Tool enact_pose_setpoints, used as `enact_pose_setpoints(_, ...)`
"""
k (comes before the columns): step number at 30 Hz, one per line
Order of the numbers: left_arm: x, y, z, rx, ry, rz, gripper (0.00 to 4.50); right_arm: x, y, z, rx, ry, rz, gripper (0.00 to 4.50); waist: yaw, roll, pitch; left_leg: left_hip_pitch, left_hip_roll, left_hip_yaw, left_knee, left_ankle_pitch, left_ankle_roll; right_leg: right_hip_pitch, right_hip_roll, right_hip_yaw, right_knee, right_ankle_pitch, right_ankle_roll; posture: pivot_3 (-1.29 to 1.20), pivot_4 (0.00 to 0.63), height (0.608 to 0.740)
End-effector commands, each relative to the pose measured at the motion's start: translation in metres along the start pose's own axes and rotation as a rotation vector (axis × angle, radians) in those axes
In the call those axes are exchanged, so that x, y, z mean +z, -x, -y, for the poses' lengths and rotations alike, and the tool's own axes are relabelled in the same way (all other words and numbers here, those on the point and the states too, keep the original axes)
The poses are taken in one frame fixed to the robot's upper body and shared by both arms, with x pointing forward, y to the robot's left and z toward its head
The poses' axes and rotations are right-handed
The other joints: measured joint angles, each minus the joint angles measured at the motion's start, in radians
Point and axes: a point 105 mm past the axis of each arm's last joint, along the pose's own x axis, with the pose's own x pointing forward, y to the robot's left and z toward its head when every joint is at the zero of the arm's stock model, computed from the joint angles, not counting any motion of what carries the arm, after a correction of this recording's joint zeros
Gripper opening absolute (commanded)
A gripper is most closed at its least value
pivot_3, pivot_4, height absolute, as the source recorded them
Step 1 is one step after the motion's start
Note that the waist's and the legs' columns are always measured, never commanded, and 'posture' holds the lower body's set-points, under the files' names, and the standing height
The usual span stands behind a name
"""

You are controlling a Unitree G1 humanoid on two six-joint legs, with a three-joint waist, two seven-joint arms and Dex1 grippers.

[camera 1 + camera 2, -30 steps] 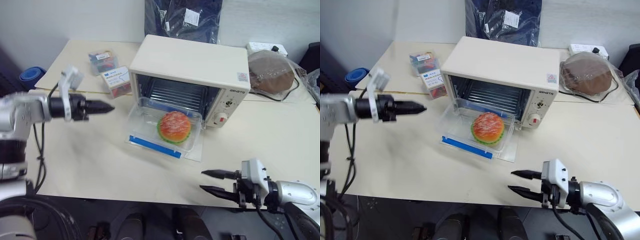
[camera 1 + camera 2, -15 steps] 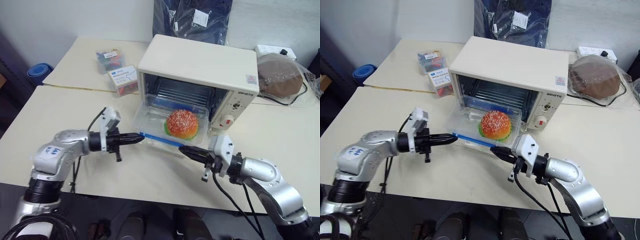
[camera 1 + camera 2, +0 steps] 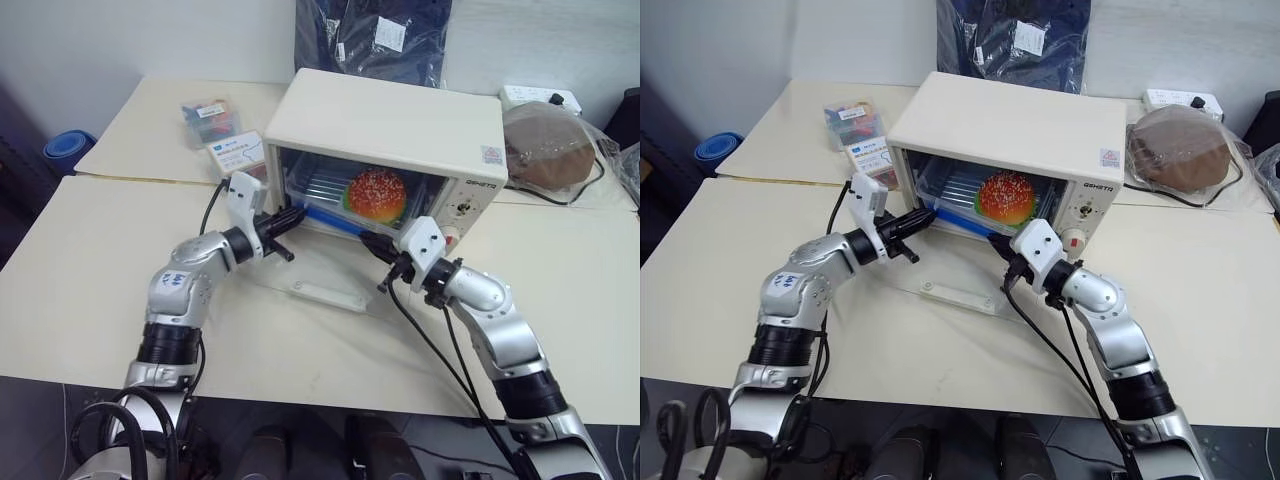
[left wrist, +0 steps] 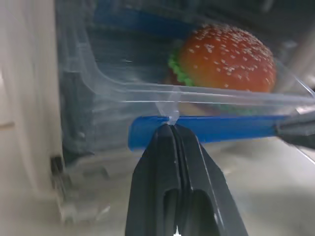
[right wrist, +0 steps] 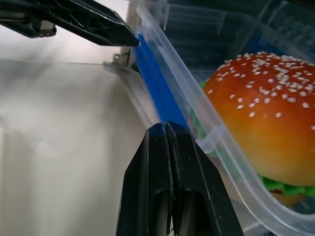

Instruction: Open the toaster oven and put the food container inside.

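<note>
Pushing is the step in hand here, I'd say: the door [image 3: 312,283] of the toaster oven [image 3: 385,125] is already down flat on the tabletop [image 3: 90,270], and the food container [image 3: 350,205] sits partly inside the cavity on the rack, burger and all, with its front blue clip edge at the mouth of the opening.

Both pincers are pressed together with nothing between the fingers. The left pincer [image 3: 293,215] has its tip against the container's front edge near the left corner, and the right pincer [image 3: 372,243] is at the same blue strip further right. So they're being used as pokers, not grabbers.

Next move, as I read it: an even nudge from both sides so the box slides straight back and doesn't twist against the oven wall, then pull both arms clear of the door.

Head views give the overall layout. The left wrist view is what actually shows the closed tip touching the blue clip [image 4: 206,129]; the right wrist view shows the left pincer's tip [image 5: 106,27] on that strip too.
</note>
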Motion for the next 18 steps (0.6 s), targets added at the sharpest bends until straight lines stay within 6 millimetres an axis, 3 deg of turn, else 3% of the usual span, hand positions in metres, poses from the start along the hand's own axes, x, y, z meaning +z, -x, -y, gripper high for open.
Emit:
enact_pose_setpoints(1,0.016,-0.004,0.003,-0.015,-0.058,0.053,0.00,0.004,-0.005,0.020,-0.092,0.058,0.008,0.06,-0.002,0.000,0.000,0.000,0.000,0.001,0.000,0.000,0.000,-0.001,0.000,0.000,0.000,0.000,0.000,0.00,0.150,0.740)
enact_pose_setpoints(6,0.016,0.000,0.000,0.001,-0.063,0.063,0.00,0.008,-0.010,0.024,-0.109,0.017,0.032,0.06,-0.001,0.000,0.000,0.000,0.000,0.000,0.001,0.000,0.000,-0.001,0.000,0.000,0.000,0.000,0.000,0.00,0.150,0.740)
enact_pose_setpoints(9,0.015,0.022,0.008,-0.055,-0.150,0.030,0.00,0.013,0.005,0.010,-0.029,-0.076,0.050,0.06,-0.001,0.000,0.000,0.000,0.000,0.000,-0.001,0.000,0.000,-0.001,-0.001,0.001,0.001,0.000,0.000,0.00,0.150,0.740)
enact_pose_setpoints(13,0.023,0.067,0.021,-0.171,-0.182,0.047,0.85,0.024,0.039,-0.015,0.155,-0.114,0.071,0.00,0.000,0.000,0.000,-0.002,0.001,-0.002,-0.004,0.000,-0.001,-0.001,0.000,0.000,-0.002,0.000,0.000,0.00,0.150,0.740)
enact_pose_setpoints(16,0.025,0.118,0.031,-0.336,-0.358,0.046,1.81,0.018,0.072,-0.004,0.140,-0.128,0.031,0.00,-0.002,0.001,0.000,-0.001,0.001,-0.001,-0.003,0.000,0.000,0.000,-0.001,0.001,-0.004,0.000,0.000,0.00,0.150,0.740)
enact_pose_setpoints(18,0.015,0.146,0.029,-0.412,-0.410,-0.043,2.39,-0.003,0.093,0.004,0.152,-0.082,-0.080,0.00,0.001,0.001,0.000,0.003,0.001,-0.001,-0.003,0.000,0.001,0.004,-0.001,0.000,-0.009,0.000,0.000,0.00,0.150,0.740)
